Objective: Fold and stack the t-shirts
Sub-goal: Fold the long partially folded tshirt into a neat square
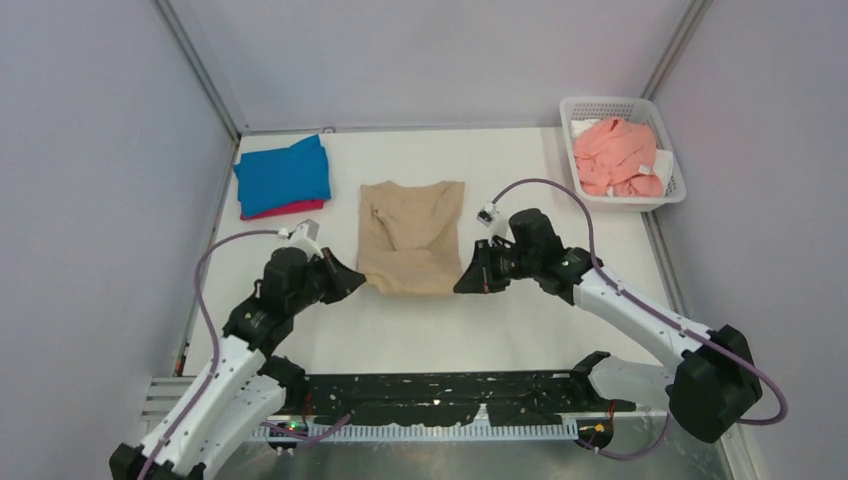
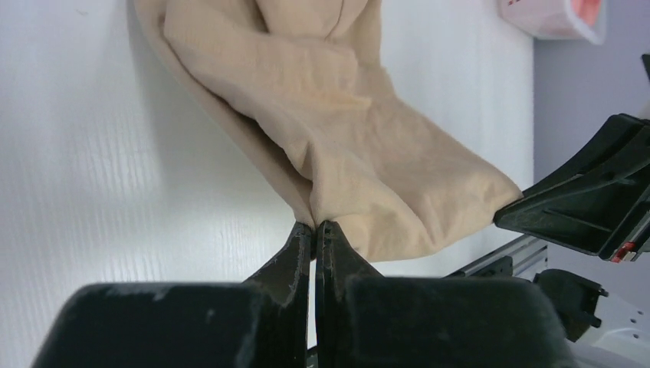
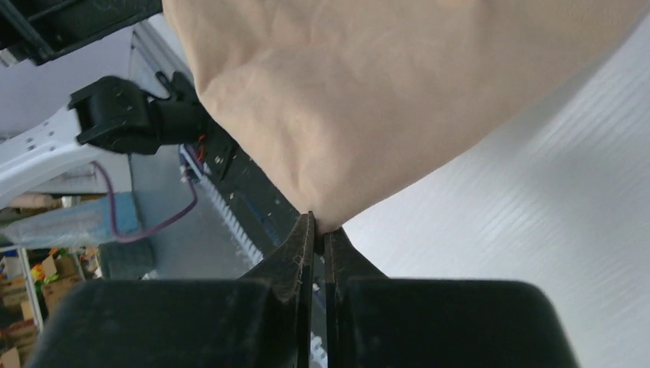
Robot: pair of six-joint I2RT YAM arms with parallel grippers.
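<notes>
- Pinching the tan shirt [image 1: 412, 238] at its near left corner, the left jaws are pressing together on a small tuck of cloth, as the left wrist view is showing.
- The right jaws are likewise pressing shut on the near right corner, with the hem bunching just at their tips.
- The tan shirt is lying in the middle of the surface [image 1: 520, 330], partly folded, its near edge running between the two arms.
- The blue shirt [image 1: 283, 175] is sitting folded at the far left, stacked on the red shirt [image 1: 292, 210], whose edge is peeking out beneath.
- The pink shirt [image 1: 618, 155] is lying crumpled in the basket [image 1: 612, 101] at the far right.
- The cloth is looking light, soft and limp; it will likely be sagging between grips, not holding any shape alone.
- Corners and hem are looking like the best places to take hold, both lifted evenly so the fold lands square.
- Thin cloth may be slipping from a shallow pinch, so a deeper bite is seeming safer.
</notes>
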